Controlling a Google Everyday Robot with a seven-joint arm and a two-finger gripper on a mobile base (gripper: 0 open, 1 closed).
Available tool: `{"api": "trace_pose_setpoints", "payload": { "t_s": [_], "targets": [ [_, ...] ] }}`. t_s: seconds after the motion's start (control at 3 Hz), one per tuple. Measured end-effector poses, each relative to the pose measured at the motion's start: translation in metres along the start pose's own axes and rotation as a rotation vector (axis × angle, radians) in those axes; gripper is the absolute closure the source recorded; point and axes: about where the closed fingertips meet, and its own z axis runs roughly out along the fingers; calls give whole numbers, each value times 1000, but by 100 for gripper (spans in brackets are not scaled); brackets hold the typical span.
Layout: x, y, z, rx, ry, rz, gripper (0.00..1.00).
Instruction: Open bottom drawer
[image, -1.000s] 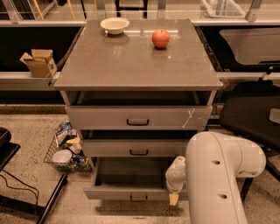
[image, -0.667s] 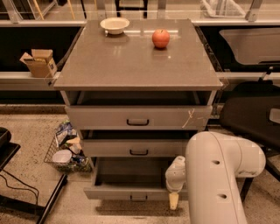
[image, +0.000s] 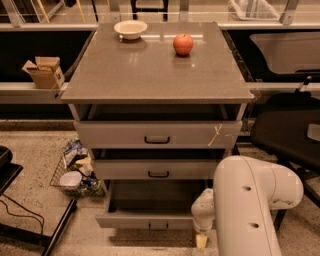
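Observation:
The bottom drawer (image: 145, 219) of the grey three-drawer cabinet stands pulled out, its grey inside (image: 150, 197) showing and its small black handle (image: 158, 226) at the front. My gripper (image: 201, 242) hangs at the drawer's right front corner, below the white arm (image: 250, 210) that fills the lower right. Only a pale yellowish fingertip (image: 201, 242) shows below the wrist. The middle drawer (image: 158, 169) and the top drawer (image: 158, 134), which has a pale X-like mark, are each slightly pulled out too.
On the cabinet top (image: 150, 70) sit a white bowl (image: 130, 28) and a red apple (image: 183, 44). A wire basket of packets (image: 77, 172) stands on the floor at left. A cardboard box (image: 44, 71) sits on a left shelf. A dark chair (image: 287, 132) is at right.

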Motion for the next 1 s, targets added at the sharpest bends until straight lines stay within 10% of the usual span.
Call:
{"api": "trace_pose_setpoints", "payload": {
  "t_s": [1.0],
  "targets": [
    [-16, 41, -49, -22, 44, -24, 94]
  ]
}}
